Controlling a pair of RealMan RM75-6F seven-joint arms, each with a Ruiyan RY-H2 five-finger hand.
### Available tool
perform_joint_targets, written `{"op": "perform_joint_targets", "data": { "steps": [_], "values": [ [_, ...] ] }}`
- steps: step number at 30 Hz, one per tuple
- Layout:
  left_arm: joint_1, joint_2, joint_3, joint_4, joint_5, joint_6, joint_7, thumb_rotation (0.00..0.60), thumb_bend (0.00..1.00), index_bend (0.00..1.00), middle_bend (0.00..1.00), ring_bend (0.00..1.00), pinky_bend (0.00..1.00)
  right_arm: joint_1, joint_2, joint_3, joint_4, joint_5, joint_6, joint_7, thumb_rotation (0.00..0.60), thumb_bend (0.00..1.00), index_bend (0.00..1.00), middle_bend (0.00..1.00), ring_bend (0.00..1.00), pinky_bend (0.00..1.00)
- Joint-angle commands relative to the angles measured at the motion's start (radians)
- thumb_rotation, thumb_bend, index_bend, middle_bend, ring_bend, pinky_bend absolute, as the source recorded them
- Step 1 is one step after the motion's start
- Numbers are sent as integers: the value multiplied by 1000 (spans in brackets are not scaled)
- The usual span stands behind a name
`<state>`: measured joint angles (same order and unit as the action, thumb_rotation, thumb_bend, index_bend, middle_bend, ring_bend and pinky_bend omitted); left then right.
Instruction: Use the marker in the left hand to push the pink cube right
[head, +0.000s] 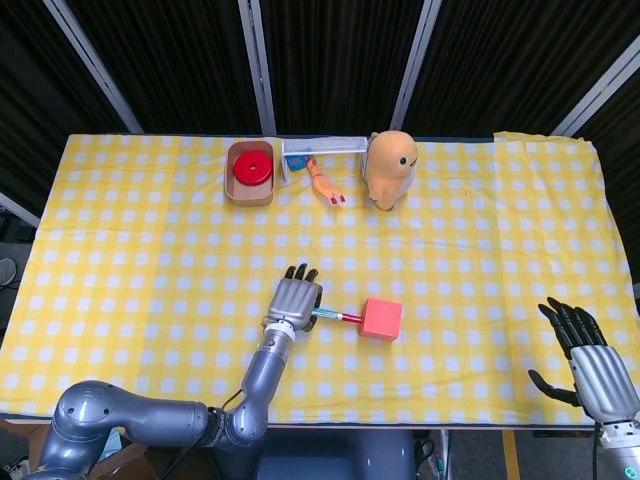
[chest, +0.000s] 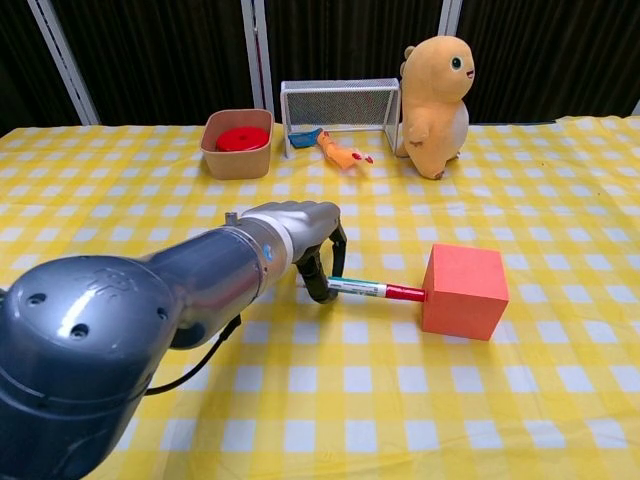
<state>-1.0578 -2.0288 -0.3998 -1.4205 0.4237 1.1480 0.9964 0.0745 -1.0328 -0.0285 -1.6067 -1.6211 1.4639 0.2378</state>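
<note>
The pink cube (head: 381, 318) (chest: 463, 291) sits on the yellow checked cloth, right of centre near the front. My left hand (head: 294, 303) (chest: 300, 232) grips a red-capped marker (head: 338, 317) (chest: 375, 290) that lies level and points right. Its red tip touches the cube's left face. My right hand (head: 590, 358) is held above the front right corner of the table, fingers spread, holding nothing; only the head view shows it.
At the back stand a tan bowl with a red disc (head: 250, 172) (chest: 237, 142), a small wire goal (head: 322, 150) (chest: 340, 112), an orange toy (head: 325, 184) (chest: 342, 153) and a plush figure (head: 388, 168) (chest: 436, 92). Bare cloth (chest: 560, 250) lies right of the cube.
</note>
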Motion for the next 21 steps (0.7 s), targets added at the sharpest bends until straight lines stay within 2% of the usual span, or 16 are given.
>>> {"op": "perform_joint_targets", "data": {
  "steps": [1, 21],
  "values": [
    [-15, -17, -6, 16, 8, -3, -8, 600, 478, 606, 112, 0, 82, 1, 2, -1, 0, 0, -2, 1, 600, 321, 0, 0, 0, 0],
    [-152, -147, -82, 179, 0, -52, -9, 600, 477, 609, 114, 0, 82, -2, 5, -1, 2, 1, 0, 15, 600, 321, 0, 0, 0, 0]
  ]
}}
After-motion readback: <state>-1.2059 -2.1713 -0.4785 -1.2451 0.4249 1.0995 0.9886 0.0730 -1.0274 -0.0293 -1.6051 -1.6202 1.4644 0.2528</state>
